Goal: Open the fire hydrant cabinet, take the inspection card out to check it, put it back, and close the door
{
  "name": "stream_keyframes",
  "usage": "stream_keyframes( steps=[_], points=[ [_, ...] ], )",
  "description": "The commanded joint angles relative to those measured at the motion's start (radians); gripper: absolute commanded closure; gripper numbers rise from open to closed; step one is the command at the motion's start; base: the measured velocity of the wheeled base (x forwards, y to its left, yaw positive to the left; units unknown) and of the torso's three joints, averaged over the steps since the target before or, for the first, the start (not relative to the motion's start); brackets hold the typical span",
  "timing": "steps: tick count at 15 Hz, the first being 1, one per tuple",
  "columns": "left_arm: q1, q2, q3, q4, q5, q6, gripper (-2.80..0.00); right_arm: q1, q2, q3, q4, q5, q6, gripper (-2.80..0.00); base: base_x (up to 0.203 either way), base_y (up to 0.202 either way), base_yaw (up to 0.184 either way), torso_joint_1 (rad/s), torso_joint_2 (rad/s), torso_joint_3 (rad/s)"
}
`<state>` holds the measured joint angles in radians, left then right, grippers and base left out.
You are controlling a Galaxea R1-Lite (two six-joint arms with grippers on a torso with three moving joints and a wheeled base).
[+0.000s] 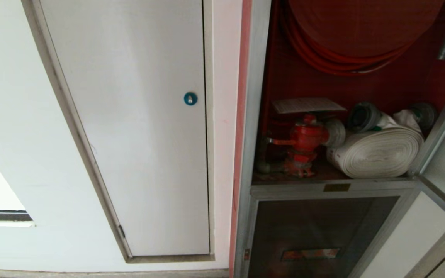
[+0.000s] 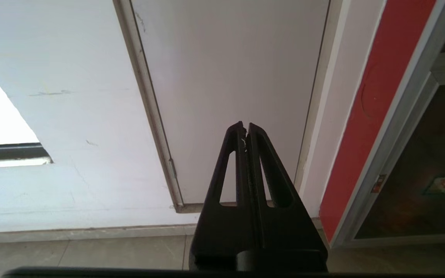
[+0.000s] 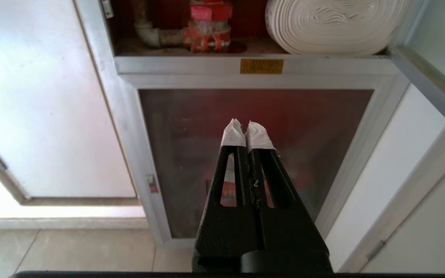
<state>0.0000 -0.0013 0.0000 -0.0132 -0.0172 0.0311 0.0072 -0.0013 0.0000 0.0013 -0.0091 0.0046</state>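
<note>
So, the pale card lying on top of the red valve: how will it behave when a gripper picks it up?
The inspection card looks thin and flat, so probably light and a little bendy. It overhangs the red valve unfastened, so a push would likely slide it off. Its flat, level lie suggests pinching an overhanging edge.

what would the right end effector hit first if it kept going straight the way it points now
Most likely the tinted glass of the smaller lower door. The right end effector, shut and empty, points at that pane, below the open compartment holding the red valve. Nothing shows between tips and glass, though depth is unclear.
</note>
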Motion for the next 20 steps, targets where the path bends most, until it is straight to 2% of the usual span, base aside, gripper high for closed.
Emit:
stream_keyframes(
  steps=[1,15,20],
  points=[
    [0.000,0.000,0.006,-0.001,0.000,0.000,0.00,0.000,0.000,0.000,0.000,0.000,0.000,0.00,0.196,0.000,0.001,0.010,0.00,0.001],
    [0.000,0.000,0.006,-0.001,0.000,-0.007,0.00,0.000,0.000,0.000,0.000,0.000,0.000,0.00,0.196,0.000,0.000,0.002,0.00,0.001],
    [0.000,0.000,0.006,-0.001,0.000,-0.008,0.00,0.000,0.000,0.000,0.000,0.000,0.000,0.00,0.024,0.000,0.000,0.003,0.00,0.000]
  ],
)
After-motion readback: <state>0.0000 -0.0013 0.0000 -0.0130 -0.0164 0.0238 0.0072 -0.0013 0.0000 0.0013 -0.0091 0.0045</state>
